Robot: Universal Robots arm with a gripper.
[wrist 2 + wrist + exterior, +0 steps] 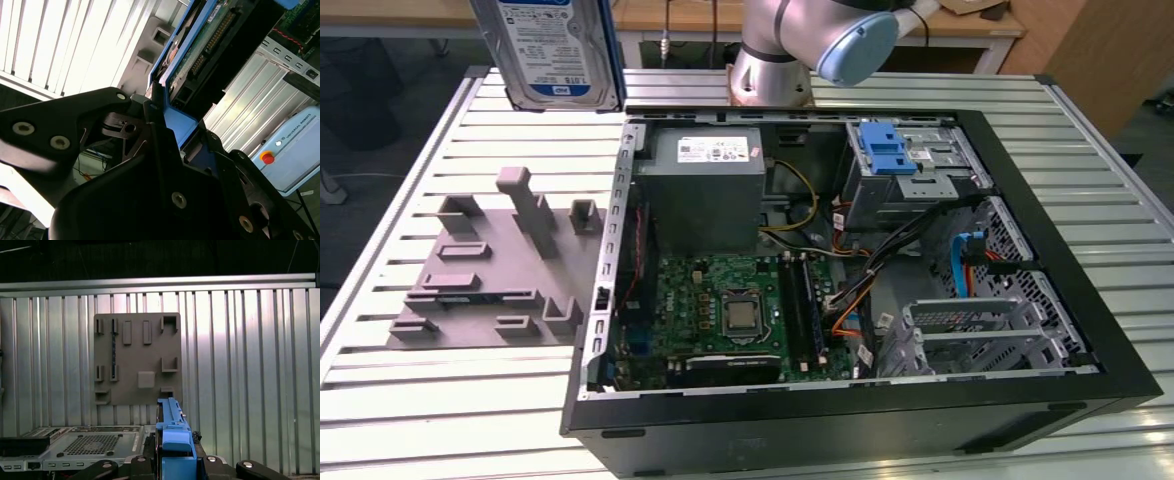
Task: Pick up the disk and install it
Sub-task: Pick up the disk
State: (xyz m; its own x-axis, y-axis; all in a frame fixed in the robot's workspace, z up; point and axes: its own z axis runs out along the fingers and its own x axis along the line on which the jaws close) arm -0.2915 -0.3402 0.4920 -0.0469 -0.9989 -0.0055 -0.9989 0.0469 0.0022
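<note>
The disk (550, 50) shows a glossy label; the table (467, 405) is ribbed metal.

open-topped computer case (854, 425), cables (858, 272) crowding beside drive cage (923, 186)

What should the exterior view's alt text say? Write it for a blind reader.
The disk, in its blue carrier, hangs upright above the slatted table at the exterior view's upper left. An open computer case lies on the table, motherboard exposed, with a grey fixture block toward the exterior view's left.
</note>
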